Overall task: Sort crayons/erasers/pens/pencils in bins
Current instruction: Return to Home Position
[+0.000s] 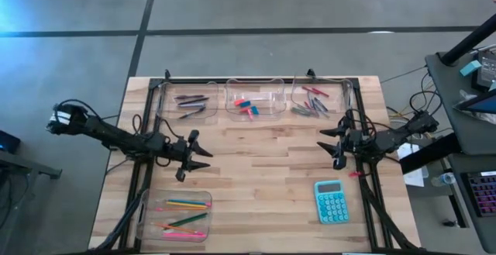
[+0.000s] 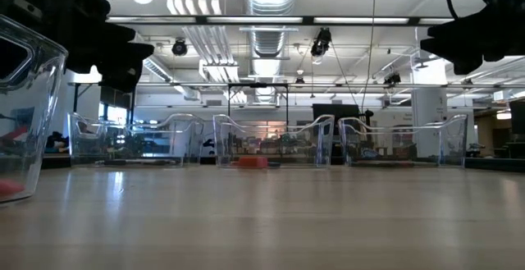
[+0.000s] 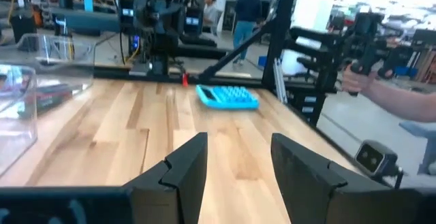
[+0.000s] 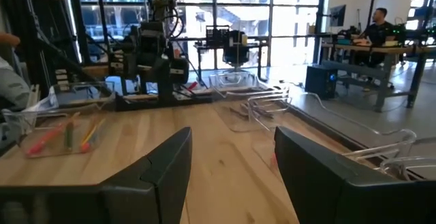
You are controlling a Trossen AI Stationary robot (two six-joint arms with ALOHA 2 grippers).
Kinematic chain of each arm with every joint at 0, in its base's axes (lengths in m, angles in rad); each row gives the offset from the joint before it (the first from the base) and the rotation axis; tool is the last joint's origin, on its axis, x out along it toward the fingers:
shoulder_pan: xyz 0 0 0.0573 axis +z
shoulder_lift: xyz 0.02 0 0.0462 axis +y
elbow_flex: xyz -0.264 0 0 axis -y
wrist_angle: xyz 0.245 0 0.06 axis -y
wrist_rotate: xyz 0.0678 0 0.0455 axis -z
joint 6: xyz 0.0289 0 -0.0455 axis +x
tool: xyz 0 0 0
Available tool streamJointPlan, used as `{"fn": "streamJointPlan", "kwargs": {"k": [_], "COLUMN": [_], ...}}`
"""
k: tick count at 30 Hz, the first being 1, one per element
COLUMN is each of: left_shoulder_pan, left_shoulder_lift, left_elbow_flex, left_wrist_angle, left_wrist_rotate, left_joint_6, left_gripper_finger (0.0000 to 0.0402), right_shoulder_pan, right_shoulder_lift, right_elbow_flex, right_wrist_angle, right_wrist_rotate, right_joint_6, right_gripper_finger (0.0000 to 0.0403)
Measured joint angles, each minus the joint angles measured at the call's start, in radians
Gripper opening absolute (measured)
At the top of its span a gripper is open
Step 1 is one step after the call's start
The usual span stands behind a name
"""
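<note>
The left gripper (image 1: 203, 157) hangs over bare wood, its two fingers (image 3: 184, 166) spread apart with nothing between them. The right gripper (image 1: 327, 145) faces it from across the table (image 1: 263, 185), fingers (image 4: 163, 166) likewise parted and holding nothing.

Taking the teal calculator (image 1: 331, 201) as the landmark: the right gripper sits just beyond it toward the far edge, and the left gripper is well apart from it on the opposite side. Three clear bins stand in a row along the far edge, past the calculator. The one nearest the calculator's side (image 1: 319, 100) holds the crayons (image 1: 313, 92), with grey sticks beside them. The middle bin (image 1: 254, 101) holds the erasers (image 1: 246, 105), pink and blue. The one farthest from the calculator (image 1: 188, 101) holds the pens (image 1: 191, 98). The fourth bin (image 1: 177, 215) lies on the near edge, level with the calculator but well apart from it, under the left arm, and holds the pencils (image 1: 186, 204), in orange, green, pink and yellow
</note>
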Motion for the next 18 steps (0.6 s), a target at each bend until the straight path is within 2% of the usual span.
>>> {"fn": "streamJointPlan", "kwargs": {"k": [5, 9, 11, 18], "left_shoulder_pan": [0.0, 0.02, 0.044, 0.151], "left_shoulder_lift": [0.0, -0.08, -0.147, -0.458], "left_elbow_flex": [0.0, 0.0, 0.0, 0.0], "left_wrist_angle": [0.115, 0.095, 0.026, -0.381], "left_wrist_rotate": [0.008, 0.025, 0.034, 0.072], "left_joint_6": [0.016, 0.071, 0.084, 0.1], "left_gripper_finger": [0.0148, 0.0148, 0.0148, 0.0148], "right_shoulder_pan": [-0.006, -0.006, -0.006, -0.006], "right_shoulder_lift": [0.006, 0.007, 0.007, 0.013], "right_elbow_flex": [0.0, 0.0, 0.0, 0.0], "right_wrist_angle": [-0.002, -0.005, -0.005, -0.009], "right_wrist_rotate": [0.0, 0.001, 0.001, 0.001], "right_joint_6": [-0.003, -0.013, -0.013, -0.017], "right_gripper_finger": [0.0198, 0.0198, 0.0198, 0.0198]}}
